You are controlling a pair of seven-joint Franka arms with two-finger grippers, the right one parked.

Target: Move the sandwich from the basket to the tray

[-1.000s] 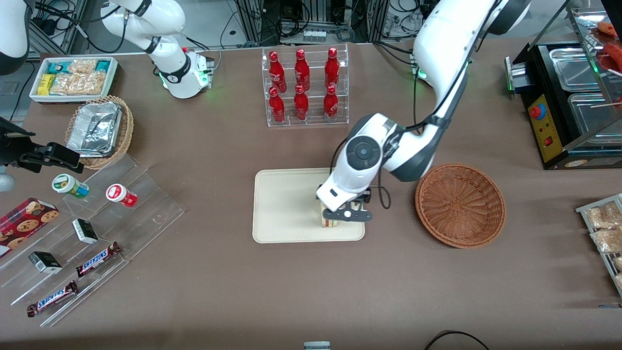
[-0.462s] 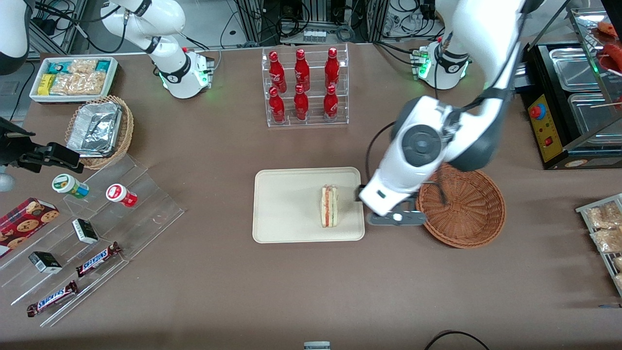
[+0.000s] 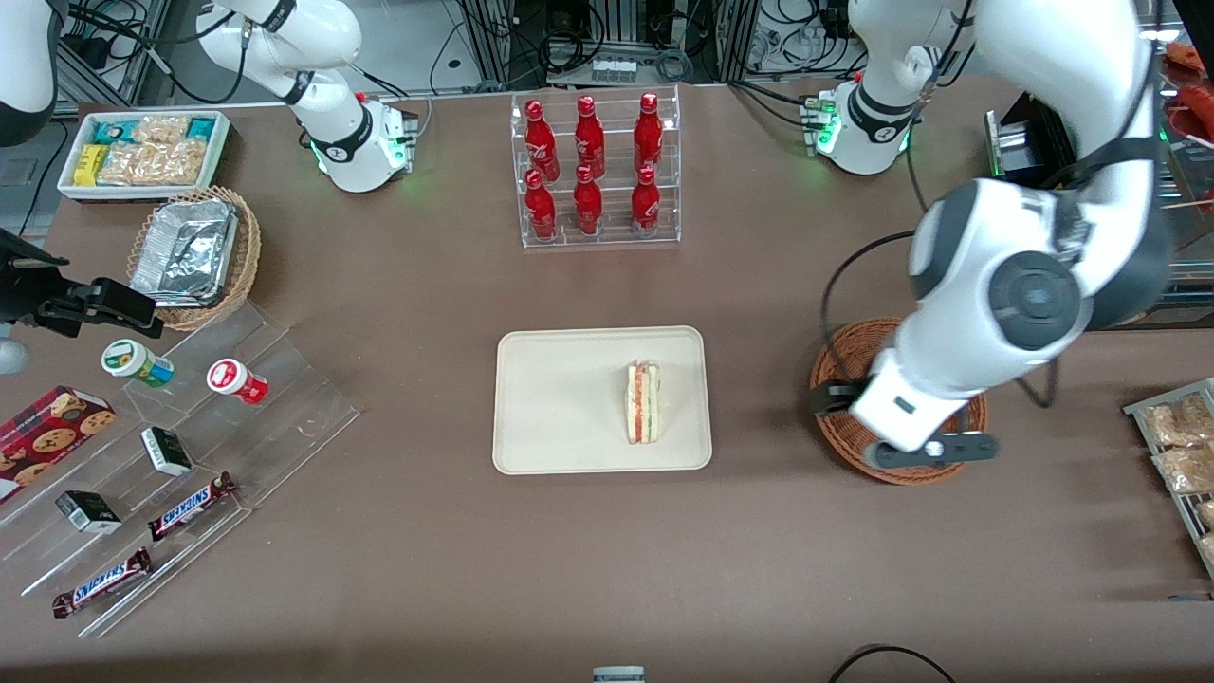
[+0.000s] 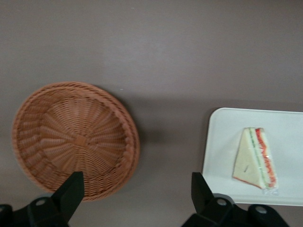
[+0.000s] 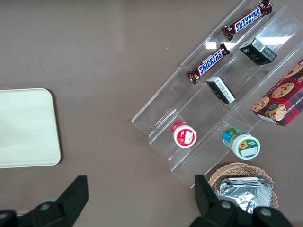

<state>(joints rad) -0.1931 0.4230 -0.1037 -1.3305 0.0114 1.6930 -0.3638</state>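
The sandwich [image 3: 642, 401] is lying on the tray [image 3: 560, 398], toward the tray edge nearest the basket [image 3: 854, 356], its long filling edge running toward and away from the front camera. The basket is sitting well apart from the tray, partly covered in the front view by the left arm. The gripper [image 4: 135, 189] is hanging above the basket with its fingers [image 4: 71, 189] spread wide, holding nothing.

Front overhead view; wrist cameras face down.
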